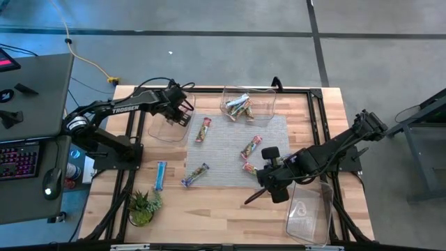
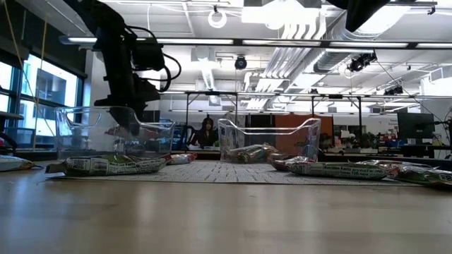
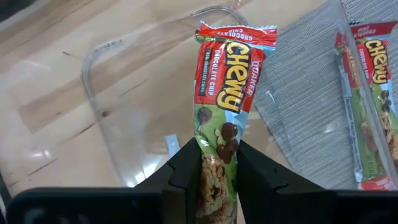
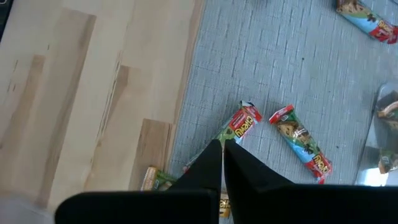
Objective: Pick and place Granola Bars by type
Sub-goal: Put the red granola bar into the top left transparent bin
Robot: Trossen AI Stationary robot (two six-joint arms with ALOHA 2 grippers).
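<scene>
Overhead, six loose bars (image 1: 203, 129) on table, three clear bins (image 1: 249, 103).

Left gripper (image 1: 182, 111) holds a Chewy bar (image 3: 225, 106) over the left bin (image 1: 169, 120); the bin's inside shows bare wood, so the way down is free.

Back bin (image 1: 249, 104) already holds several bars, and its walls block a sideways approach.

The mat (image 1: 235, 150) is cluttered at its right side — three bars (image 1: 251, 148) lie close to the right gripper (image 1: 252, 197). The mat's middle is bare.

Right bin (image 1: 310, 210) sits just beside the right arm, at the table's front corner.

Front left, a plant (image 1: 141, 206) stands beside a blue bar (image 1: 160, 175) — an upright obstacle.
</scene>
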